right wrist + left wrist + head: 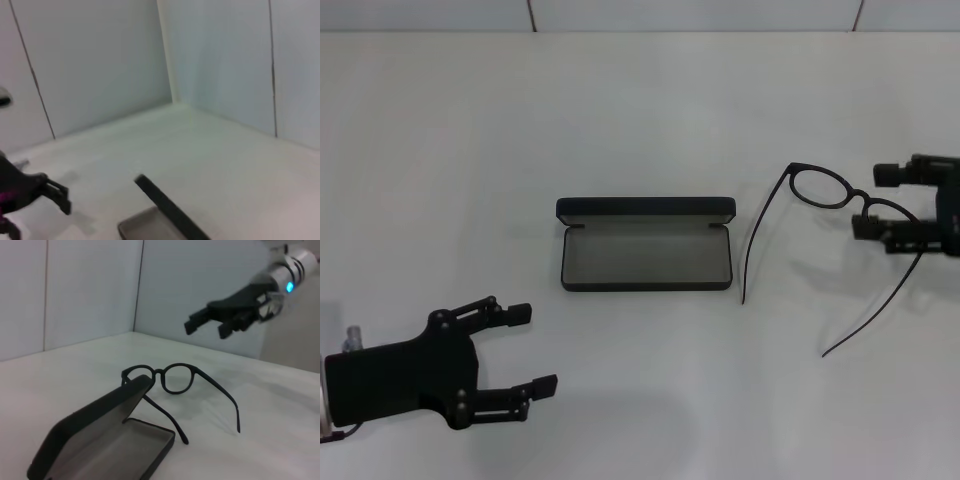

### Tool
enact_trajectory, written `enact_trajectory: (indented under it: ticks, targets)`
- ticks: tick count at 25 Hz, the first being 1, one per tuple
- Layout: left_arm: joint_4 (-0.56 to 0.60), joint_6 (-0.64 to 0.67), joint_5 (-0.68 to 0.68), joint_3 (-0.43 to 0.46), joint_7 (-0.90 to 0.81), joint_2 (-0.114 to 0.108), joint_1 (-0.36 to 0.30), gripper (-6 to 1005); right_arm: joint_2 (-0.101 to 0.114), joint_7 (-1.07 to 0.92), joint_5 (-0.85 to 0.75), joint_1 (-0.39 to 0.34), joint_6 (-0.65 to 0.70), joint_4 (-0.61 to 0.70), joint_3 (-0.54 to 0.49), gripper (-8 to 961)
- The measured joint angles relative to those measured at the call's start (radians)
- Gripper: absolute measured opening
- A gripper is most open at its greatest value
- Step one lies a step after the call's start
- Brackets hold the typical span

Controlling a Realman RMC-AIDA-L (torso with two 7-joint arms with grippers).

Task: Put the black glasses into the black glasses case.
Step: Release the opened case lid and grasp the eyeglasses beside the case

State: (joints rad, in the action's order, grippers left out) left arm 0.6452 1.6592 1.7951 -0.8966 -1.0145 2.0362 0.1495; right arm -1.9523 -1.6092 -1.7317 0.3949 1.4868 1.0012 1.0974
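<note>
The black glasses case [645,255] lies open in the middle of the white table, with its lid standing up at the far side and grey lining showing. It also shows in the left wrist view [130,452] and partly in the right wrist view [167,207]. The black glasses [820,186] rest on the table to the right of the case, temple arms unfolded toward me; they also show in the left wrist view [175,378]. My right gripper [875,200] is open and hovers above the glasses' right end, clear of them in the left wrist view [207,327]. My left gripper [535,350] is open and empty at the front left.
The white table [640,110] runs back to a pale wall [700,12]. Bare table lies between the case and the glasses and in front of both. One finger [52,192] of the left gripper shows far off in the right wrist view.
</note>
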Motion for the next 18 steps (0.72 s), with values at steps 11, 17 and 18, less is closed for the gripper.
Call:
enact_trajectory:
  ticks: [11, 17, 18]
  targets:
    - [-0.003, -0.008, 0.002, 0.003, 0.027, 0.018, 0.011, 888, 0.014, -0.507, -0.541, 0.31, 0.086, 0.153, 0.001, 781]
    - [-0.004, -0.008, 0.001, 0.004, 0.032, 0.018, 0.019, 888, -0.009, -0.591, -0.76, 0.436, 0.097, 0.084, 0.003, 781]
    - [-0.003, -0.008, 0.002, 0.004, 0.032, 0.018, 0.02, 887, -0.015, -0.59, -0.777, 0.442, 0.089, 0.072, 0.004, 781]
